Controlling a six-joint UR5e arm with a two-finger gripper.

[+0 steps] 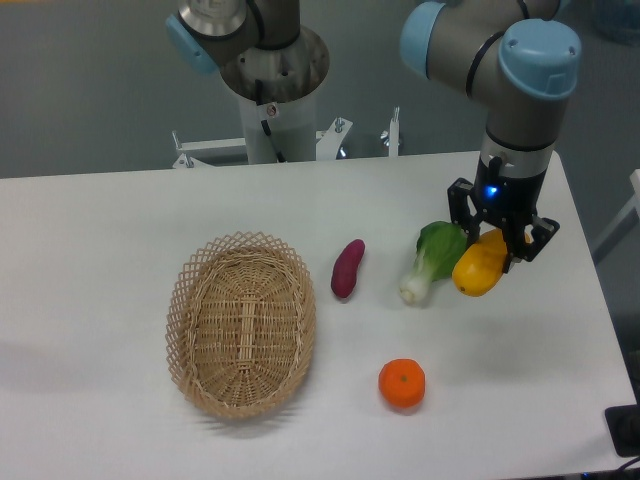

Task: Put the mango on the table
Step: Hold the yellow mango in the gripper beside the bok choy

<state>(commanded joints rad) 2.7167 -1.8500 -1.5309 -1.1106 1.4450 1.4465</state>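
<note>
table (120, 210) is carrying everything | basket (241, 325) is sitting left of centre | arm's gripper (497, 243) is hanging over the right side, jaws pinching the mango (478, 266), which is held well above the surface | bok choy (433, 257) is lying on the table near the mango in view | sweet potato (347, 269) is lying between basket and bok choy | orange (401, 384) is resting near the front edge

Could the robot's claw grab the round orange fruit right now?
Probably not yet: the gripper is shut on the mango, so it is full. The orange fruit sits in the open on the table, nothing over it.
</note>
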